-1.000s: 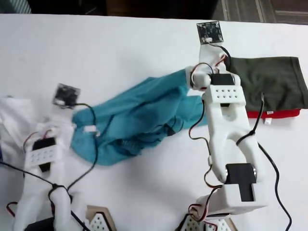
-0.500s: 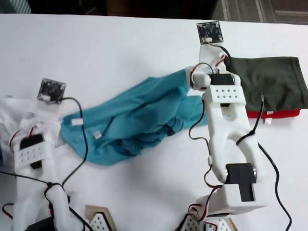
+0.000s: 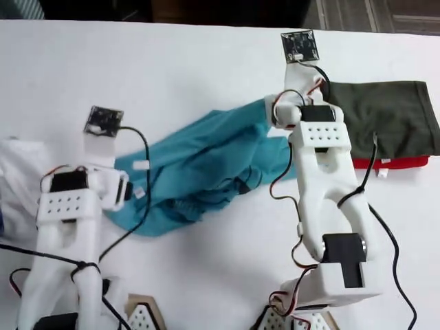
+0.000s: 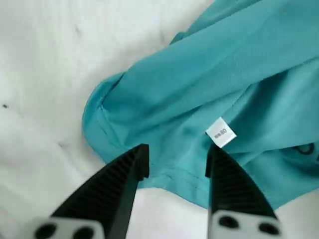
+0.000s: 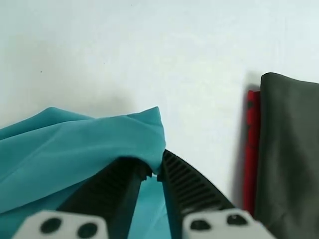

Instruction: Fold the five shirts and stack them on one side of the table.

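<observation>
The left claw (image 4: 177, 162) hangs released, jaws spread to either side of the near hem of the teal shirt (image 3: 199, 172). I cannot tell whether the tips touch the cloth. The teal shirt lies crumpled and unfolded in the middle of the counter (image 3: 137, 69), stretched in a loose band from about 8 o'clock toward 1 o'clock. A small white label (image 4: 221, 132) shows just inside its hem.

At 9 o'clock a heap of white cloth (image 3: 17, 168) is cut off by the edge and partly covered by the left arm. What it is cannot be made out.

The right claw (image 5: 155, 172) is clenched on the far corner of the teal shirt, and the right arm hides part of the fabric there.

At 2 o'clock a dark green shirt (image 3: 392, 120) lies folded flat on a red shirt (image 3: 392, 163), of which only a thin near edge shows.
</observation>
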Robot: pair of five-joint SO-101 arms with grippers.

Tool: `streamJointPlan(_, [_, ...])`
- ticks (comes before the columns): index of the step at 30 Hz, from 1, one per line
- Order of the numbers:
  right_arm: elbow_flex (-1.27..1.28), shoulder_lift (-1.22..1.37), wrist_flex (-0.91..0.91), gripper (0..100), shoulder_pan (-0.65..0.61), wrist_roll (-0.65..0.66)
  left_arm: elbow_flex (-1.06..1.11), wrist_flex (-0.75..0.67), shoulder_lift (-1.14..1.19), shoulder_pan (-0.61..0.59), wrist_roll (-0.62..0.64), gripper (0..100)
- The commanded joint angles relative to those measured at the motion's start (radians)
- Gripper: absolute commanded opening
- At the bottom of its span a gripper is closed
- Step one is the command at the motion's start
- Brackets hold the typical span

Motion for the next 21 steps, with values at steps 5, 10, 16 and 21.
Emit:
streamJointPlan(5, [-0.023,-0.065,-0.018,2.0,0.013,0.009,0.131,-0.124,-0.014,0.012,-0.224,21])
streamJointPlan(10, [-0.023,-0.065,-0.018,2.0,0.013,0.009,0.142,-0.124,-0.014,0.012,-0.247,21])
streamJointPlan(16, [-0.023,-0.065,-0.018,2.0,0.013,0.008,0.142,-0.124,-0.012,0.012,-0.285,21])
streamJointPlan(21, [-0.023,-0.065,-0.018,2.0,0.013,0.008,0.142,-0.126,-0.012,0.012,-0.331,21])
